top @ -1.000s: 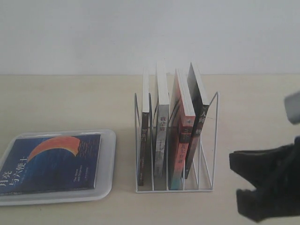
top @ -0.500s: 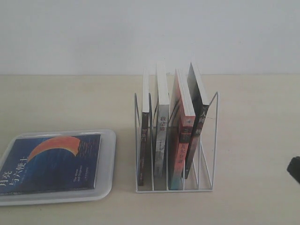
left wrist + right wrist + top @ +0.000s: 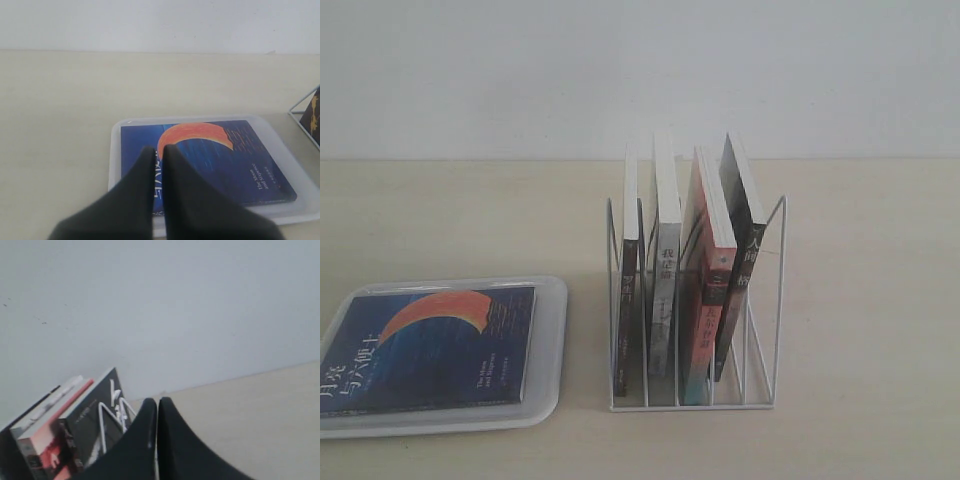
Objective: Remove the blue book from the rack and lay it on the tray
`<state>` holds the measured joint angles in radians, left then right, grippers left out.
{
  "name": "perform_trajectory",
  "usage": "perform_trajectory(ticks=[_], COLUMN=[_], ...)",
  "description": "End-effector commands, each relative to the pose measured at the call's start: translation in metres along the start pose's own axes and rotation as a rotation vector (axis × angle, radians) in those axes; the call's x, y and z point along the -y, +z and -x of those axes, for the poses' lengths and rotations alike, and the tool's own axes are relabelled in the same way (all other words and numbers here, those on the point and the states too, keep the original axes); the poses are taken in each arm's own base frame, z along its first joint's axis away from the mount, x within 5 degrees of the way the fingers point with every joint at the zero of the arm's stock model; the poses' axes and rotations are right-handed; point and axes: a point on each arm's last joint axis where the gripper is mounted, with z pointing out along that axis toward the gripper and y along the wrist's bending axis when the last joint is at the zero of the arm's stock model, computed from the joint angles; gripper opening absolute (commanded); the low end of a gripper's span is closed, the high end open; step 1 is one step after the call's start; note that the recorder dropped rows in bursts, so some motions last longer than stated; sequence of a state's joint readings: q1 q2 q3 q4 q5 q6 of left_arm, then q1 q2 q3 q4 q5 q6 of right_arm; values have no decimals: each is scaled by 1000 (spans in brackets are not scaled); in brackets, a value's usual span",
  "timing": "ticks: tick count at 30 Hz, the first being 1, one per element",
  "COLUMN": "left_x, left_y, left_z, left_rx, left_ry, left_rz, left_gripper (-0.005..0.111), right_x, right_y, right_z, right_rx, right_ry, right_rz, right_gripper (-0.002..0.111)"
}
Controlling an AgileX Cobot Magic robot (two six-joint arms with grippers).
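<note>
The blue book lies flat, cover up, on the white tray at the front left; the orange-red crescent shows. In the left wrist view the blue book rests in the tray, and my left gripper hovers over its near edge, shut with nothing between the jaws. The white wire rack stands at centre with several upright books. My right gripper is shut and empty, near the rack. Neither gripper shows in the exterior view.
In the rack stand a dark-spined book, a grey-white one, a red-and-teal-spined one and a black-spined one. A pale wall runs behind the beige table.
The right arm, seen at the lower right edge of the exterior view a second ago, has drawn back out of that view. The book, tray and rack have not moved.
</note>
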<state>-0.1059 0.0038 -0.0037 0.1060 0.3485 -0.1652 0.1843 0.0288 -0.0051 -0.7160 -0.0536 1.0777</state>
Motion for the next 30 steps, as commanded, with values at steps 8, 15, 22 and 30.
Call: perform_trajectory(ticks=[8,15,22,30], left_x=[0,0,0,0], left_y=[0,0,0,0], left_z=[0,0,0,0], left_rx=[8,8,8,8], left_ry=[1,1,1,1], left_rz=[1,1,1,1], left_gripper=[5,5,5,5], right_x=[3,6,16,17], right_y=[-1,-1,-6,-9], right_z=[-2,-6,-29,-31], right_rx=[-4,-49,-312,-346], right_ry=[6,50,-51,-194], right_rz=[-38,-71,-166,-158], right_gripper=[0,0,0,0])
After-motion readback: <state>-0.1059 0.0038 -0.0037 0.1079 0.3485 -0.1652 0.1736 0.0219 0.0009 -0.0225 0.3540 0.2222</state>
